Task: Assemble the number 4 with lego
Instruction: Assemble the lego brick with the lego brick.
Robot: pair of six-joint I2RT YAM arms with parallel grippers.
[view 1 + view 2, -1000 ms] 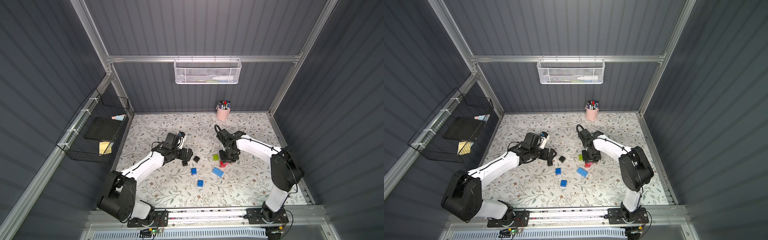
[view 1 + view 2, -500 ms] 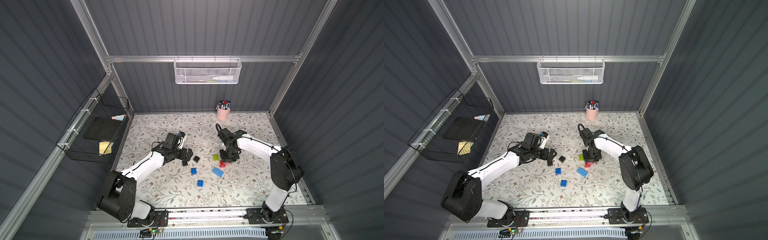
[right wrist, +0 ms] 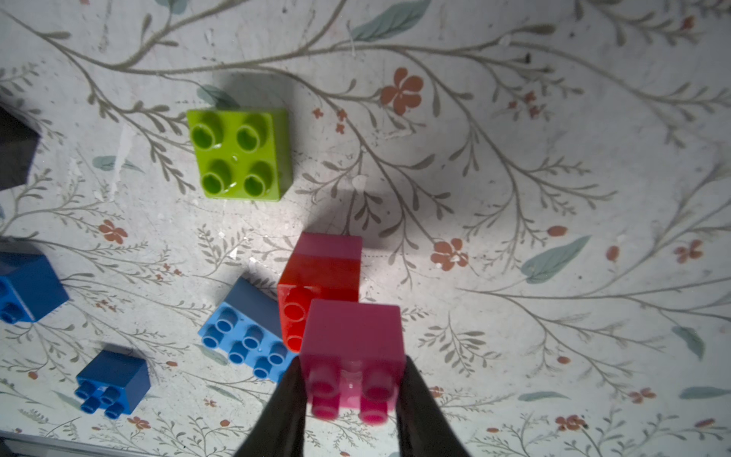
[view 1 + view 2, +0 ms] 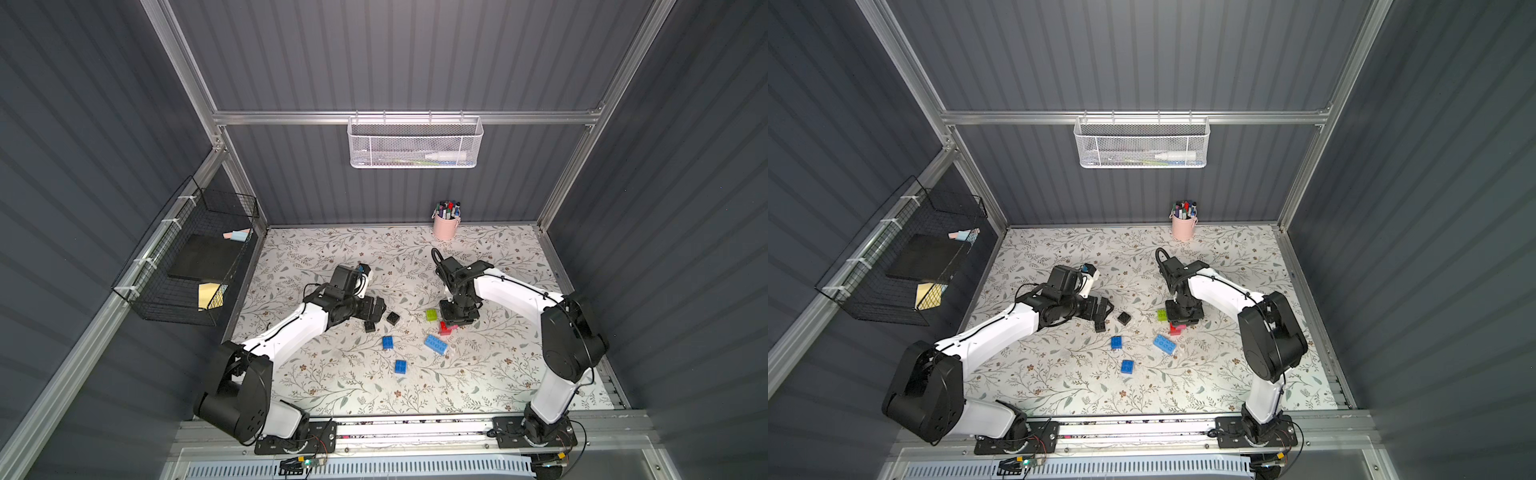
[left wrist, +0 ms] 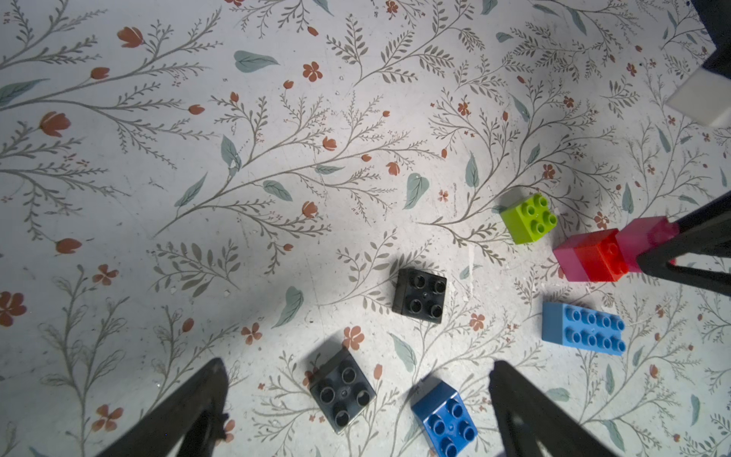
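Floral tabletop [image 3: 553, 158] backs glossy, studded pink brick [image 3: 352, 340] in right pincer [image 3: 351, 368].

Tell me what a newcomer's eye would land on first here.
First, the right gripper, shut on a pink brick set over a red brick. Next, the bright loose bricks beside it on the floral table: a lime green brick and a long light blue brick. The left gripper hangs open over a black brick.
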